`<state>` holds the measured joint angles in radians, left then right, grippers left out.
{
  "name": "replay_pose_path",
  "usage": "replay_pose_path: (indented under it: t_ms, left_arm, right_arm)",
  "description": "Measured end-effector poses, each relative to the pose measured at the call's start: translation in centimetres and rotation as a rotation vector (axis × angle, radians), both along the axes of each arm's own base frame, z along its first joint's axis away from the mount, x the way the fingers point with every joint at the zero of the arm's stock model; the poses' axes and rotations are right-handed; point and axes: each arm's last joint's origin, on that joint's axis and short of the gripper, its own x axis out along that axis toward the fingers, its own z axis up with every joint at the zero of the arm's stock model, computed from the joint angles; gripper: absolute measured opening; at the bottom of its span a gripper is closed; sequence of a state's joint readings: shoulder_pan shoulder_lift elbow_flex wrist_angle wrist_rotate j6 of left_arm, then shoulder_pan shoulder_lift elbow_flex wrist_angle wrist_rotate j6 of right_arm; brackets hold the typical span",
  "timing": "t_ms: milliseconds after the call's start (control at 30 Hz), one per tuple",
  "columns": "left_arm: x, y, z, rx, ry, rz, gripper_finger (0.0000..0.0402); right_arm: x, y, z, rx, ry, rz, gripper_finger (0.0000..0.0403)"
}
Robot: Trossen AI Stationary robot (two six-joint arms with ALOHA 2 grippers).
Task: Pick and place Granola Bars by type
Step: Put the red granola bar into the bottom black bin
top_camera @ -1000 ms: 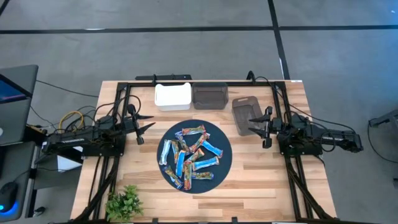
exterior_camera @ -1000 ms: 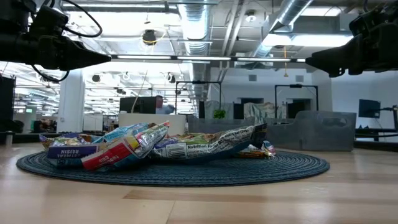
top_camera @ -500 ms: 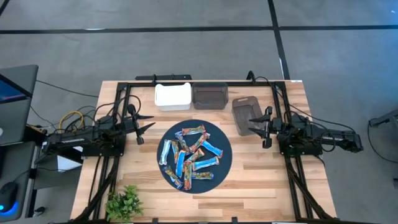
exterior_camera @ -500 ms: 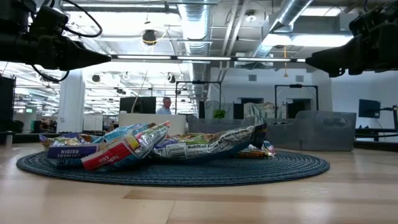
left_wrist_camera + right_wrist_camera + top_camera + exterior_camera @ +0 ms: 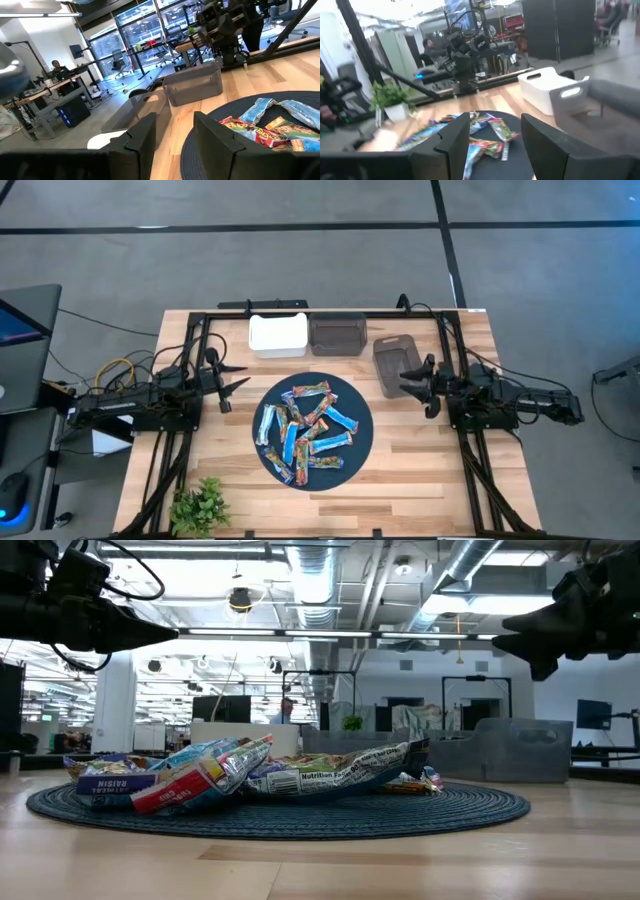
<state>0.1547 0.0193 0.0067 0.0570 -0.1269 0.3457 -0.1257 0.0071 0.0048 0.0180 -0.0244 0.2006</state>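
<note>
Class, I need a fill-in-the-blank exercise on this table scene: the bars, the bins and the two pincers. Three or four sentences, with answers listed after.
1. The shiny-wrapped granola bars lie piled on a round dark woven ____.
2. Of the three bins along the table's far edge, the rectangular plastic bin nearest the left arm is coloured ____.
3. The left pincer and the right pincer both hold ____.
4. The small green potted plant stands on the ____ arm's side.

Missing words: mat; white; nothing; left
</note>
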Motion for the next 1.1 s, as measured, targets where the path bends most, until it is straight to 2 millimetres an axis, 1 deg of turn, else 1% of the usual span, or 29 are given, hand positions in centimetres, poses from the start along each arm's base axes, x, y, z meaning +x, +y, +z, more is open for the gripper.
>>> replay_pose_path:
  t_ms: [67, 200, 300, 400, 500, 567, 667, 767, 867, 933, 1033, 1100]
  left_arm:
    - [0.0, -0.1, 0.0, -0.021, -0.006, -0.031, 0.0126]
    - [0.1, -0.4, 0.0, -0.187, -0.043, -0.144, 0.0126]
    - [0.1, -0.6, 0.0, -0.260, -0.052, -0.221, 0.0126]
    - [0.1, -0.8, 0.0, -0.272, -0.042, -0.278, 0.0126]
    - [0.1, -0.8, 0.2, -0.223, -0.055, -0.284, 0.0125]
    - [0.0, -0.7, 1.1, -0.150, -0.136, -0.265, 0.0126]
    - [-0.2, -0.7, 2.1, -0.098, -0.242, -0.252, 0.0126]
    - [-0.5, -0.6, 3.1, -0.060, -0.344, -0.222, 0.0126]
    - [-0.8, -0.4, 3.6, -0.017, -0.401, -0.134, 0.0126]
    - [-1.0, -0.2, 3.9, -0.003, -0.434, -0.050, 0.0126]
    - [-1.2, 0.1, 4.1, 0.010, -0.448, 0.070, 0.0126]
    - [-1.2, 0.2, 4.0, 0.020, -0.428, 0.132, 0.0126]
  right_arm:
    - [0.0, 0.0, 0.2, 0.013, -0.024, 0.001, 0.0170]
    - [0.0, 0.0, 0.9, -0.005, -0.089, 0.002, 0.0170]
    - [-0.1, 0.0, 1.0, 0.011, -0.111, 0.005, 0.0170]
    - [-0.1, 0.0, 1.0, 0.005, -0.107, 0.005, 0.0170]
    - [-0.1, 0.0, 1.0, -0.087, -0.092, -0.002, 0.0170]
    - [-0.1, -0.1, 1.2, -0.139, -0.111, -0.043, 0.0170]
    - [-0.2, -0.3, 1.4, -0.134, -0.133, -0.098, 0.0170]
    - [-0.2, -0.2, 1.7, -0.182, -0.156, -0.073, 0.0170]
    - [-0.3, 0.0, 2.2, -0.247, -0.188, -0.051, 0.0170]
    - [-0.5, 0.1, 3.0, -0.298, -0.215, -0.049, 0.0170]
    - [-0.9, 0.3, 4.9, -0.374, -0.321, -0.061, 0.0170]
    - [-0.8, 0.4, 5.4, -0.416, -0.335, -0.061, 0.0170]
